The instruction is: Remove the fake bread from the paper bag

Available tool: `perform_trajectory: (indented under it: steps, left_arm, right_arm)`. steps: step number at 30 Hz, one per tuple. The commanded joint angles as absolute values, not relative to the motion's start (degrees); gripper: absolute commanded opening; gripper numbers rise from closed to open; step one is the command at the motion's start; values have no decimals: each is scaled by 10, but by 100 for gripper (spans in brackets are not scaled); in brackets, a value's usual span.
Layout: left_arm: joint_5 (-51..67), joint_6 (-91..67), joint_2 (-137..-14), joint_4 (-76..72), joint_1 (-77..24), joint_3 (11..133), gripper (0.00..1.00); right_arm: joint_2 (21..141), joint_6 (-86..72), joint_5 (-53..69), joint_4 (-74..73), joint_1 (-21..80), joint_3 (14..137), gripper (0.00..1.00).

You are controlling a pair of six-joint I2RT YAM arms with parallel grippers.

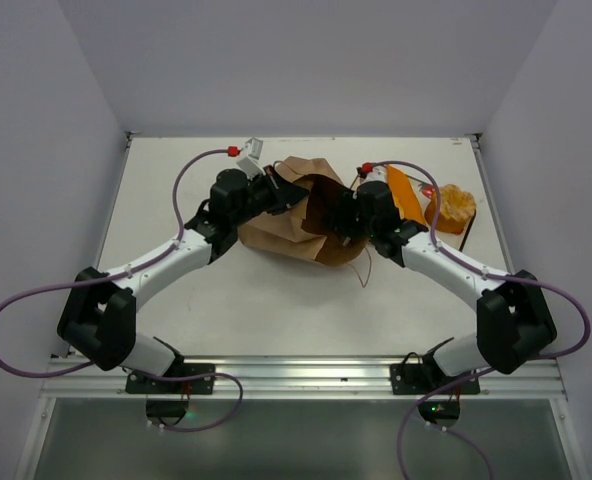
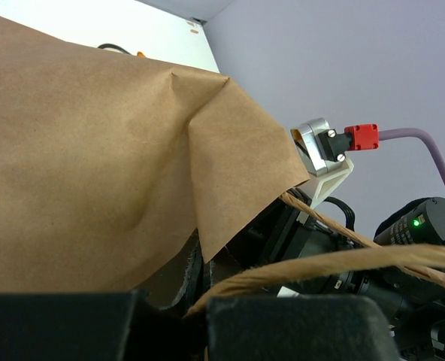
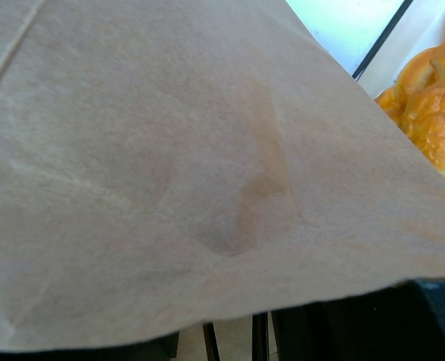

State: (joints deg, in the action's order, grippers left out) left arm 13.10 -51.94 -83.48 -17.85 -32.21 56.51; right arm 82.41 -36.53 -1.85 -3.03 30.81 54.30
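Partway through, I'd say, not finished. The white table (image 1: pixel 176 300) has the bag (image 1: pixel 281 225) crumpled on its side in the middle, with the dark mouth facing right and a bit toward the arms.

Both arms are on it. The left gripper (image 1: pixel 273 190) is up against the bag's back upper edge. Its wrist cam is mostly brown paper, with a twisted string handle (image 2: pixel 343 263) running down toward the gap between the fingers. It looks like it's got the rim or the handle, and it's closed, but I can't actually tell what it's pinching. The right gripper (image 1: pixel 342 215) is right at the mouth. Its own cam is mostly paper draped across the lens, so I can't tell whether it's open, closed or holding anything.

As for the bread (image 3: pixel 429 105), at least two bits are already out, lying on the table to the right of the bag. There's a knobbly piece (image 1: pixel 452 206), and a long piece (image 1: pixel 402 192) partly hidden behind the right arm.

I can't see inside the bag from any view, so there's no way to tell how many pieces are left in it. My guess is a few, since the right arm is at the opening.
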Motion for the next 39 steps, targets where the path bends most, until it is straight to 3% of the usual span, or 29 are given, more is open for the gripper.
perform_trajectory:
  steps: [1,39]
  left_arm:
    - [136,-526,-833,-217,-323,586,0]
    - [47,-458,-860,-308,-379,529,0]
  right_arm:
    - [824,-381,-25,-33,301,553,47]
    - [802,-343,-53,-102,300,562,46]
